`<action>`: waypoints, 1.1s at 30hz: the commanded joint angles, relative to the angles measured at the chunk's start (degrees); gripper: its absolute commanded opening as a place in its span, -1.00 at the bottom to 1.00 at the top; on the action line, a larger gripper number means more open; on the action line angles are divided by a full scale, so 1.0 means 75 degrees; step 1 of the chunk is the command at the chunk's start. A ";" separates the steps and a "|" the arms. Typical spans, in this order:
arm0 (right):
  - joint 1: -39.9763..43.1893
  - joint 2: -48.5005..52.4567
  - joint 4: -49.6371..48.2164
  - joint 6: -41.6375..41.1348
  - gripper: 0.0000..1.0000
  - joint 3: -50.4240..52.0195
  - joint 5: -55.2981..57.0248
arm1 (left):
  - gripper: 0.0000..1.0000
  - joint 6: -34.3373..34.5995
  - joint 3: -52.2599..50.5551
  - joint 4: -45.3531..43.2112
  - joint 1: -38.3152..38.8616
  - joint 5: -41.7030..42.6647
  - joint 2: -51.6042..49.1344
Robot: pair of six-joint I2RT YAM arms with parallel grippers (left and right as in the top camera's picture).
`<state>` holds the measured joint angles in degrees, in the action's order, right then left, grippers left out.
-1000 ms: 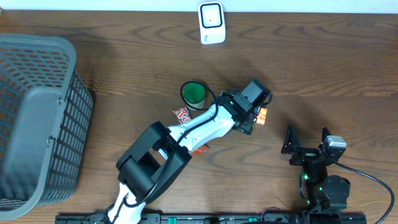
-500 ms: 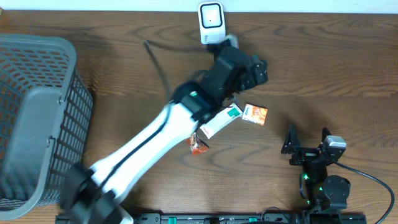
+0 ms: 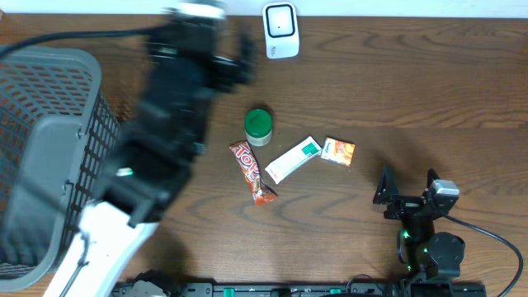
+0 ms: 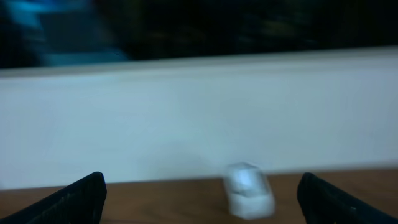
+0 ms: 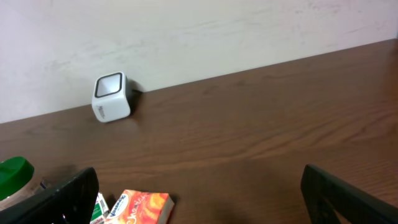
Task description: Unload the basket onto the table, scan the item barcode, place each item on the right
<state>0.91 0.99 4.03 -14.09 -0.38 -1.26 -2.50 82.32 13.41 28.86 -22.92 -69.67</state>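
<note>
Your left gripper (image 3: 235, 62) is over the far-left part of the desk (image 3: 429, 91) and shows only as a blur in the overhead view. In its own wrist view the two fingers (image 4: 84, 198) stand wide apart at the picture edges, with nothing between them.

Further left, a grey mesh basket (image 3: 51, 59) stands at the left edge of the desk. To the right of the left gripper, at the far edge against the pale wall (image 4: 186, 124), stands the white scanner (image 3: 280, 30).

None of the items is at the scanner. They lie in a loose group in the middle of the desk, on the near side of the scanner and well apart from it.
- First comes a red candy bar (image 3: 252, 172), lying at an angle.
- Just beside its far end stands a small jar (image 3: 258, 124) with a green lid.
- Next is a white and green box (image 3: 293, 159), also at an angle.
- Last is an orange packet (image 3: 338, 152), just beside the right end of the box.

You cannot make out a barcode on any of them in these views.

At the near right, your right gripper (image 3: 407, 191) sits close to the near edge of the desk. It is spread wide and empty, and it is well apart from the packet.
</note>
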 commanded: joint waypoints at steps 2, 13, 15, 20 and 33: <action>0.0067 -0.0029 0.0032 -0.0064 0.99 0.0009 0.0041 | 0.96 -0.1329 0.0254 -0.0006 -0.1673 -0.0411 0.0388; 0.0067 -0.0029 0.0017 -0.0058 0.98 0.0009 0.0085 | 0.96 0.0644 0.0256 0.1714 -0.4677 0.1306 0.2270; 0.0067 -0.0029 0.0035 -0.0087 0.98 0.0009 0.0023 | 0.95 0.0868 0.0256 0.2011 -0.4846 0.2011 0.2602; 0.0073 -0.0026 -0.0618 -0.0099 0.98 0.0006 -0.0026 | 0.96 0.0898 0.0256 0.3223 -0.4876 0.2014 0.3314; 0.0064 0.1641 0.0431 0.0090 0.98 -0.2098 -0.2498 | 0.96 0.1457 0.0172 0.4380 -0.4876 0.0965 0.3931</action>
<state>0.91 7.60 5.61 -15.55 -7.77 -18.22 5.19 84.09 45.52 -7.40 -14.63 -40.14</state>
